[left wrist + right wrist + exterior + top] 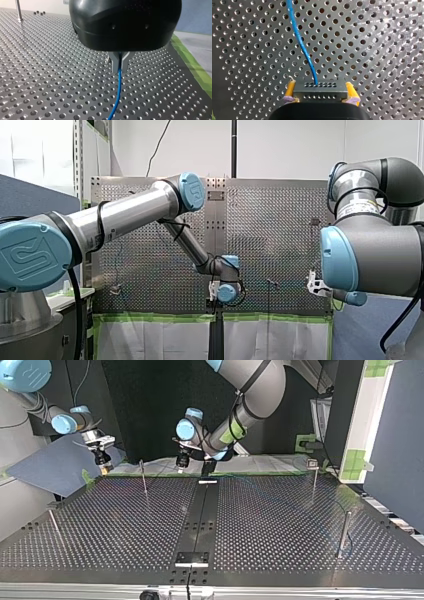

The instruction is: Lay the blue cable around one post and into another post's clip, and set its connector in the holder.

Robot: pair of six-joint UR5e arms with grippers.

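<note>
Two holds: left hand (120,68) pinches blue cable (117,96), right hand (320,88) clamps connector (320,92).

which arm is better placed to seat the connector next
Right: my right pincer holds the connector between its yellow pads; my left pincer only pinches the blue cable.

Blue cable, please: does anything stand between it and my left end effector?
Nothing visible does: my left end effector is already shut on the blue cable, which trails out over the perforated table.
</note>
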